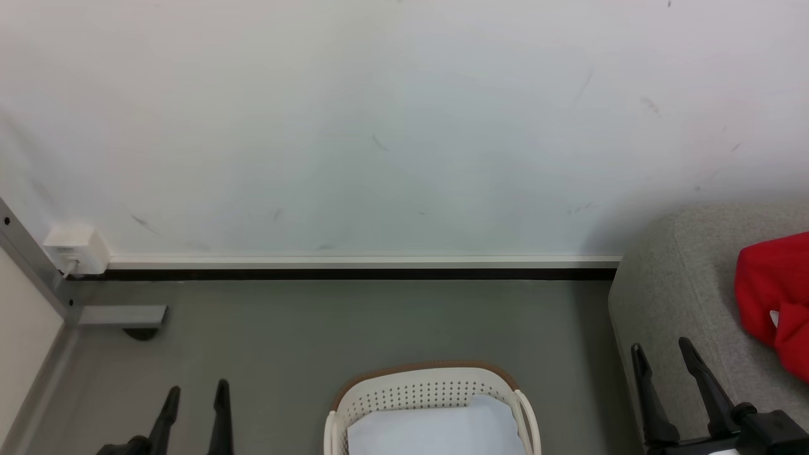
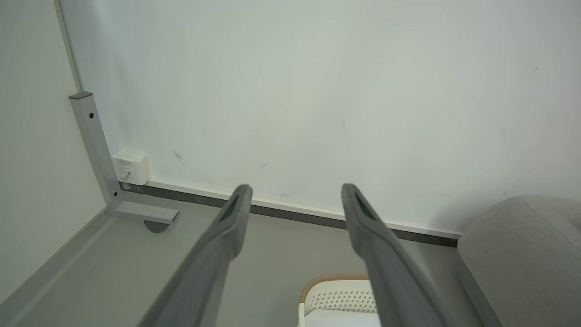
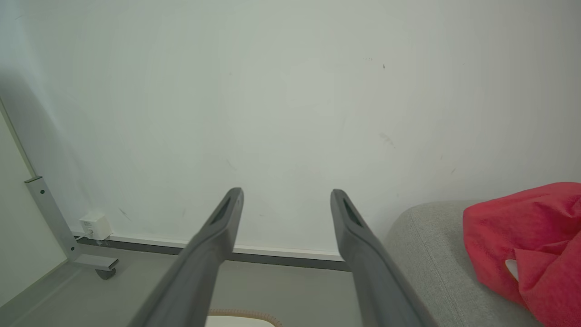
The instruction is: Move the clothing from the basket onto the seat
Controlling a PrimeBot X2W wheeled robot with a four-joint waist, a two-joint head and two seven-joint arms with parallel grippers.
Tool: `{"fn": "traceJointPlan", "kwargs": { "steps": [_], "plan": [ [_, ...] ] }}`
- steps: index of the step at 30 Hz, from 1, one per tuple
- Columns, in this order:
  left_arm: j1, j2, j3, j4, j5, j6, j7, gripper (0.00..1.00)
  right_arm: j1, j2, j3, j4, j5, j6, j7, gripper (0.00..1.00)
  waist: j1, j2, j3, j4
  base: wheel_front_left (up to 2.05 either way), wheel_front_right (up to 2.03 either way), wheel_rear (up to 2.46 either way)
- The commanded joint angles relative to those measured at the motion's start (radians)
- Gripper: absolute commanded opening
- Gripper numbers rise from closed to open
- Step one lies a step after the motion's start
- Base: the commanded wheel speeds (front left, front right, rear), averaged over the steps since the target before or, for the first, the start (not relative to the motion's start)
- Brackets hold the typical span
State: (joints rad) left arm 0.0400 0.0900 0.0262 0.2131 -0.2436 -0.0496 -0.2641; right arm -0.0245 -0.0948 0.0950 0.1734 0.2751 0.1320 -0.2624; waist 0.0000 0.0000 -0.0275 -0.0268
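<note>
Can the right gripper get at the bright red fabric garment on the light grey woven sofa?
Likely yes: the open right gripper hangs near the sofa, with nothing between it and the garment.

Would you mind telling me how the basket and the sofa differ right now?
The basket is white perforated plastic with a brown rim; the sofa is grey woven fabric. The basket shows a pale pad inside; the sofa carries red clothing. The sofa looks far bulkier than the basket. Both stand on the grey floor by the white wall.
</note>
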Motion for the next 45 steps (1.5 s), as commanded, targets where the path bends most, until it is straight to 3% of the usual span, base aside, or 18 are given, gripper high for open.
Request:
{"fn": "traceJointPlan", "kwargs": {
  "steps": [1, 12, 13, 19, 45],
  "plan": [
    [-0.006, -0.005, 0.013, 0.003, 0.022, -0.006, 0.000, 1.00, -0.012, 0.000, 0.002, 0.006, -0.004, -0.003, -0.003, 1.00, 0.0000, 0.0000, -0.001, -0.001, 0.00, 0.00, 0.00],
    [-0.007, -0.028, 0.044, 0.015, 0.025, -0.034, 0.000, 1.00, -0.018, -0.005, 0.010, 0.017, 0.006, -0.003, -0.003, 1.00, 0.0000, 0.0000, -0.005, -0.007, 0.00, 0.00, 0.00],
    [-0.001, -0.027, 0.041, 0.013, 0.028, -0.034, 0.000, 0.00, -0.011, -0.001, 0.011, 0.015, 0.003, 0.000, 0.000, 0.00, 0.0000, 0.0000, -0.005, -0.007, 0.00, 0.00, 0.00],
    [0.010, -0.039, 0.038, 0.056, 0.013, -0.034, 0.009, 0.00, 0.015, 0.005, 0.014, 0.048, 0.022, 0.000, 0.010, 0.00, 0.0000, 0.0000, -0.005, -0.007, 0.00, 0.00, 0.00],
    [-0.043, -0.038, 0.054, 0.045, -0.436, -0.050, 0.128, 0.00, -0.020, 0.009, -0.048, 0.054, 0.459, -0.001, 0.119, 0.00, 0.0000, 0.0000, 0.002, 0.000, 0.00, 0.00, 0.00]
  ]
}}
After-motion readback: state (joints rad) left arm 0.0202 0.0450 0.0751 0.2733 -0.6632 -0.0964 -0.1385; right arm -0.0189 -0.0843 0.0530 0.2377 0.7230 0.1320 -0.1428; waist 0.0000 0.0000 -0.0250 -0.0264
